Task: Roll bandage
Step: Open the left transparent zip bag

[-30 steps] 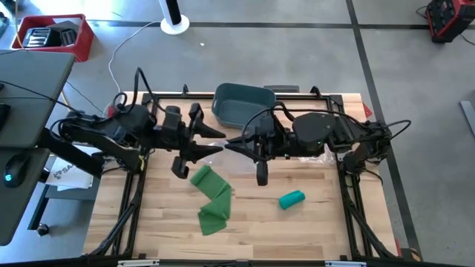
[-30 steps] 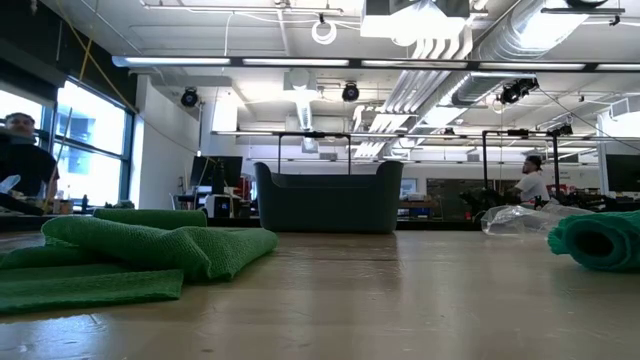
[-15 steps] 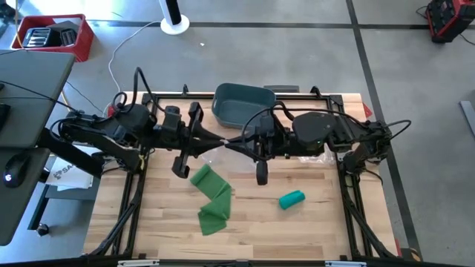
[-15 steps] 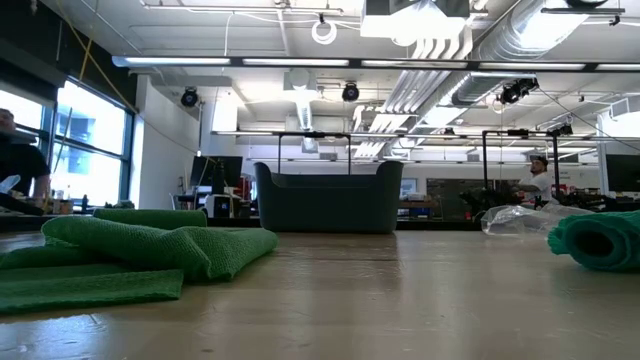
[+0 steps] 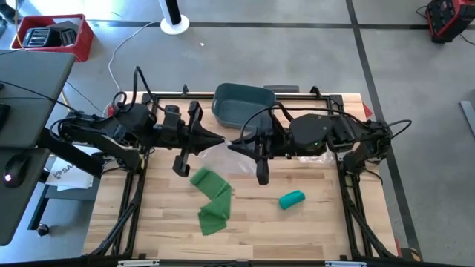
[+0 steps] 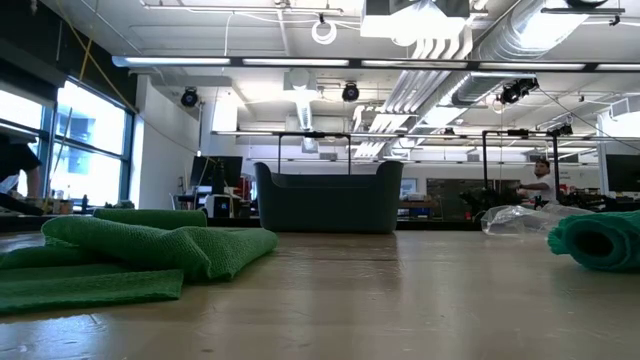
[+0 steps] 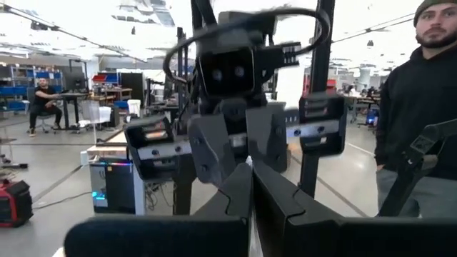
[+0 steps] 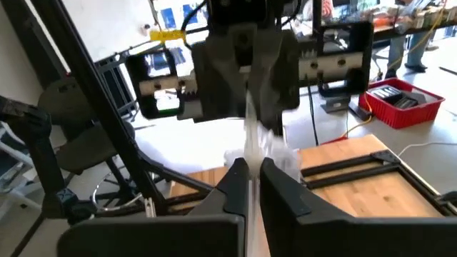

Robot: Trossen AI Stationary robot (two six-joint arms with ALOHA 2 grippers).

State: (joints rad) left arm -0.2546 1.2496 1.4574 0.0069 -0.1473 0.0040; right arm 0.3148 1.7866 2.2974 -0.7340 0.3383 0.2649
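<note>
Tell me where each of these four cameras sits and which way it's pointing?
High: above the table, looking straight down; both arms show, left gripper meeting right gripper.
Low: at table-top height, looking level into the room; no arm shows.
Left wrist: on the left arm, looking past its shut fingers at the right arm.
Right wrist: on the right arm, facing the left arm; both grippers pinch a clear plastic wrapper.
Shared: high and low both show the unrolled green bandage, rolled bandage and grey bin.

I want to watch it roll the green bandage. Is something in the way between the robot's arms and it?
Yes: a clear plastic bag. The right end effector pinches it up off the table, and the shut left end effector meets it there. Nothing else lies between them and the bandage.
</note>
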